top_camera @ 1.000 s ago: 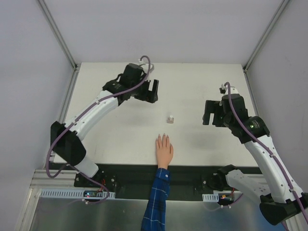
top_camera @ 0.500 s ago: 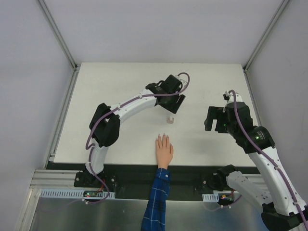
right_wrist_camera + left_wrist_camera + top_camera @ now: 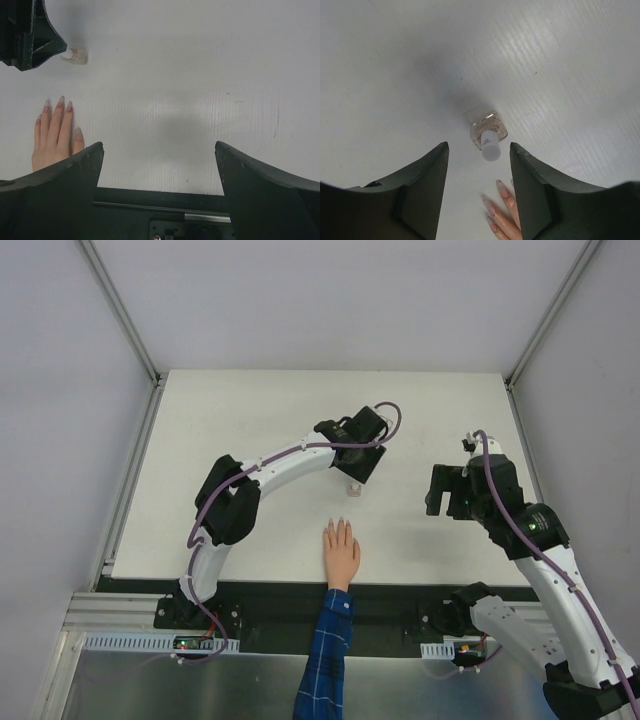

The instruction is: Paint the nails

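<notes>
The mannequin hand [image 3: 341, 552] lies palm down at the table's near edge, blue plaid sleeve [image 3: 325, 660] trailing off it. Its nails [image 3: 340, 524] point toward the back of the table; in the left wrist view they [image 3: 500, 184] look pale with reddish specks. A small clear polish bottle [image 3: 353, 486] with a white cap [image 3: 490, 150] stands just beyond the fingertips. My left gripper [image 3: 362, 462] hovers over the bottle [image 3: 489, 131], open, its fingers [image 3: 427, 175] either side and not touching it. My right gripper [image 3: 445, 490] hangs wide open to the right, over bare table [image 3: 159, 145].
The white table [image 3: 230, 430] ends in a black rail [image 3: 400, 605] at the near edge, which also shows in the right wrist view [image 3: 150, 197]. Metal frame posts [image 3: 125, 315] rise at the back corners. Grey walls enclose the sides.
My left arm has swung from the back left across to the bottle, and its jaws have narrowed. The right arm has shifted slightly. Hand and bottle have not moved.
</notes>
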{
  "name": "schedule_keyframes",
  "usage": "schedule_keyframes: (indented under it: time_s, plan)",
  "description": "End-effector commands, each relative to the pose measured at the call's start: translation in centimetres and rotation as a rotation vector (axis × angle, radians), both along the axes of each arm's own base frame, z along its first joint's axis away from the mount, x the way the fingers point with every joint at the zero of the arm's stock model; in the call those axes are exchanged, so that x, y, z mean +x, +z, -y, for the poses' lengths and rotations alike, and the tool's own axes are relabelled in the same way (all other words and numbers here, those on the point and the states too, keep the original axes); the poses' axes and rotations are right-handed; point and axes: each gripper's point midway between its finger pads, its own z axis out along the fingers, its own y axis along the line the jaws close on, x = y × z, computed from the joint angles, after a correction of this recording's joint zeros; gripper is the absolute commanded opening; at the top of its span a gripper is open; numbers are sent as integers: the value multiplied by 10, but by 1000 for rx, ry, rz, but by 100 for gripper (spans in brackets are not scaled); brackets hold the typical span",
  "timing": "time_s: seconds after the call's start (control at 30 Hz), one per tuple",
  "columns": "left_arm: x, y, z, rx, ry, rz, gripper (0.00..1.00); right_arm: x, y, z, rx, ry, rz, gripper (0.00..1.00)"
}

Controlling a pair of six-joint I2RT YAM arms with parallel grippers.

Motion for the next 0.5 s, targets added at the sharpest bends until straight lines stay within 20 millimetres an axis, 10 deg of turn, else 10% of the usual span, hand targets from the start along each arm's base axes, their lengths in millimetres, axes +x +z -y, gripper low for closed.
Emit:
schedule_keyframes:
  time_s: [0.0, 0.47]
  plan:
    - [-3, -3, 1, 23, 12, -1, 49, 2, 1, 0, -3, 3, 2, 96]
    - [-16, -19, 3, 48, 15, -40, 47, 0, -3, -1, 4, 1, -7, 96]
